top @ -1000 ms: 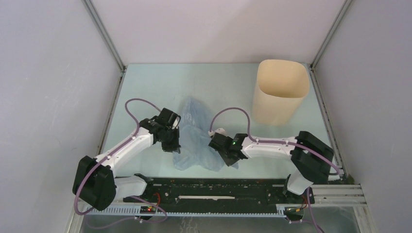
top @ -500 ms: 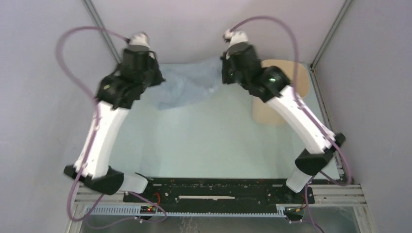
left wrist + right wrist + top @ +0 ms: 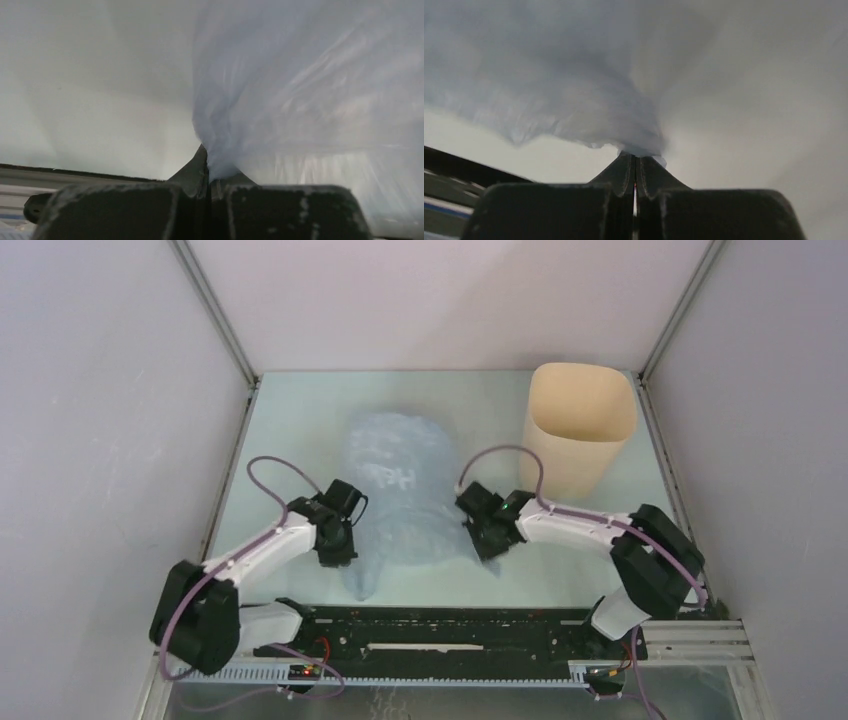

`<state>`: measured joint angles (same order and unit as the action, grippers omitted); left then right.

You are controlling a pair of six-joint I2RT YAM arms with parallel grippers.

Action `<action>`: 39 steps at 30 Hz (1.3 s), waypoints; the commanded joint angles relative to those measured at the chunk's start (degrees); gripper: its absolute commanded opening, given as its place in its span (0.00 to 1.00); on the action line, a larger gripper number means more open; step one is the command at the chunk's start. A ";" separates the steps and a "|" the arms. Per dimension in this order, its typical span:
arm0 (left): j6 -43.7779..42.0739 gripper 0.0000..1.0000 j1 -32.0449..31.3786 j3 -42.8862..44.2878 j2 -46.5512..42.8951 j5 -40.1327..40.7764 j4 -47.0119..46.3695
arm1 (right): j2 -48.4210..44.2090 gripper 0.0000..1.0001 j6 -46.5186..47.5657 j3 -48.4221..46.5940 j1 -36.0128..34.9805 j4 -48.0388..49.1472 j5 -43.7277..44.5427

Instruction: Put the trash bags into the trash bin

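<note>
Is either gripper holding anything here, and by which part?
Both hold the trash bag: left gripper pinches its near-left edge, right gripper its near-right edge, jaws shut on film.

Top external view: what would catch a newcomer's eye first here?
The pale-blue trash bag, puffed up and spread across the middle of the table, dominates the scene. The left gripper and right gripper each pinch its film, one on either side, jaws shut. The beige trash bin stands upright at the far right corner, apart from the bag.
</note>
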<state>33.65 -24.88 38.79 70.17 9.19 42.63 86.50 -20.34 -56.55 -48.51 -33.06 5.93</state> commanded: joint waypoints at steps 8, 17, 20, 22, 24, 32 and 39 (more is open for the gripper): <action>-5.69 0.00 1.08 79.78 5.07 -0.35 18.57 | -0.68 0.00 6.14 -57.92 5.66 -24.19 0.66; 7.31 0.00 3.97 28.58 -12.52 -4.46 0.62 | -14.55 0.00 3.03 -18.41 4.84 -4.43 -6.09; 10.26 0.00 3.98 9.28 -10.88 -11.94 0.94 | -9.84 0.00 -3.50 -3.05 4.79 -3.70 -13.98; 11.28 0.00 3.54 2.64 -13.47 -13.10 -0.37 | -7.91 0.00 -5.52 1.43 2.64 -2.37 -16.23; 10.57 0.00 3.76 2.22 -17.37 -11.63 -1.45 | -8.08 0.00 -4.99 0.76 0.16 -1.88 -14.41; -3.67 0.00 6.86 49.34 0.99 -9.80 10.25 | -1.71 0.00 3.71 -37.57 9.04 -16.25 -12.33; -4.10 0.00 6.69 67.54 -1.26 -10.13 4.75 | -2.44 0.00 9.65 -56.95 5.10 -20.78 -3.98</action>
<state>30.96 -18.39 107.77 75.75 -1.30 48.01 86.83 -14.98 -114.59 -40.49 -47.59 -2.35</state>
